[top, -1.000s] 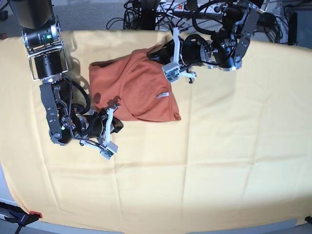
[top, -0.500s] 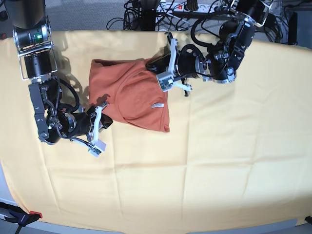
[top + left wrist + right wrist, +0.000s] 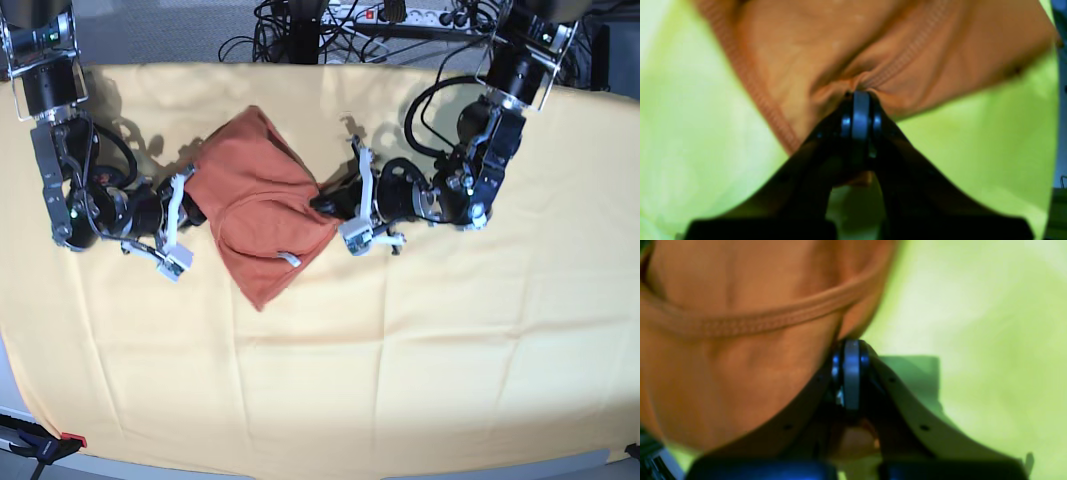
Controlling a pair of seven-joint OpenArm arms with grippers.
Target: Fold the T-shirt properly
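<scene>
The rust-orange T-shirt (image 3: pixel 255 200) hangs bunched above the pale yellow cloth, drawn between my two grippers, with its white tag (image 3: pixel 290 259) showing near the front. My left gripper (image 3: pixel 322 203) is shut on the shirt's right edge; in the left wrist view (image 3: pixel 858 96) its jaws pinch a gathered fold with a stitched hem (image 3: pixel 766 110). My right gripper (image 3: pixel 188 192) is shut on the shirt's left edge; in the right wrist view (image 3: pixel 849 343) it pinches fabric just below a ribbed seam (image 3: pixel 756 325).
The pale yellow cloth (image 3: pixel 450 350) covers the whole table. Black cables and a power strip (image 3: pixel 380 15) lie behind the back edge. A red clamp (image 3: pixel 70 440) sits at the front left corner. Both arm bases stand at the back corners.
The left gripper has moved toward the front and the right gripper toward the back left, both still holding the shirt. The shirt has turned and shifted with them.
</scene>
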